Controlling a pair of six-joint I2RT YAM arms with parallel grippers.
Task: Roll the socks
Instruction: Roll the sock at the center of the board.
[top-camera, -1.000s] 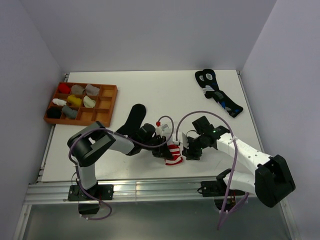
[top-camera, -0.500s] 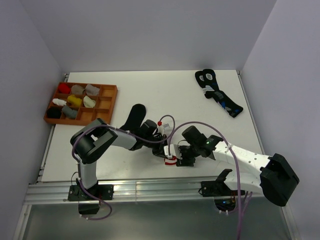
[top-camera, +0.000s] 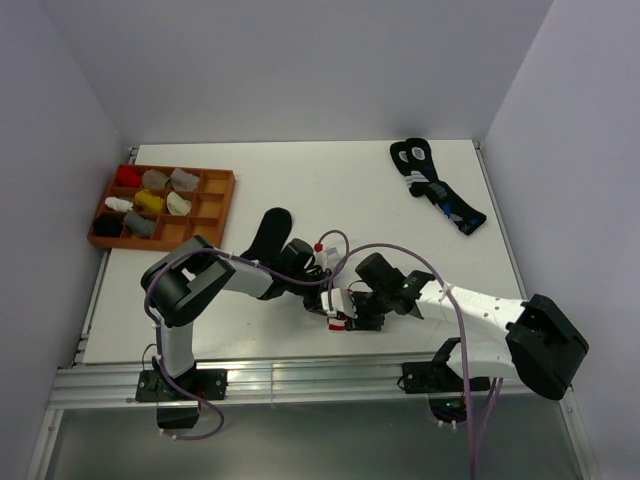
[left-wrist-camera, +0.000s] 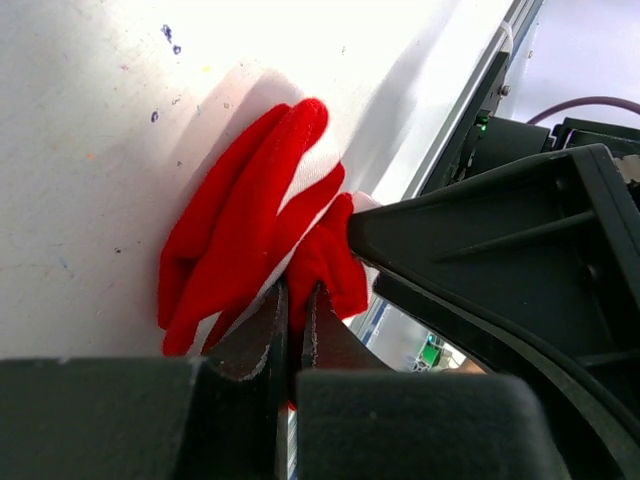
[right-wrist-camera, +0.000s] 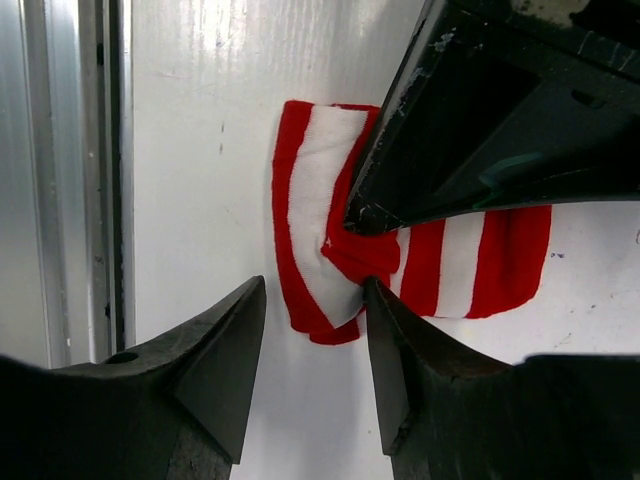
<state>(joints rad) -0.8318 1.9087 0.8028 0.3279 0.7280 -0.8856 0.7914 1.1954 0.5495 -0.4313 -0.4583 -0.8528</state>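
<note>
The red-and-white striped sock (top-camera: 341, 320) lies bunched near the table's front edge. It shows in the left wrist view (left-wrist-camera: 250, 225) and in the right wrist view (right-wrist-camera: 450, 262). My left gripper (top-camera: 327, 301) (left-wrist-camera: 295, 297) is shut on a fold of the striped sock. My right gripper (top-camera: 352, 314) (right-wrist-camera: 312, 292) is open just right of it, low over the sock's folded end, and one finger (right-wrist-camera: 385, 330) touches the fabric. The plain black sock (top-camera: 268, 236) lies flat behind the left arm, partly hidden by it.
A wooden tray (top-camera: 216, 208) with several small sock bundles stands at the back left. Dark socks with white rings and blue marks (top-camera: 436, 186) lie at the back right. The metal rail (top-camera: 300, 375) (right-wrist-camera: 70, 180) runs along the table's front edge, close to the grippers.
My right gripper has moved left up to the striped sock. The sock has gone from spread out to a smaller bunch, drawn slightly left. The left gripper keeps its hold.
</note>
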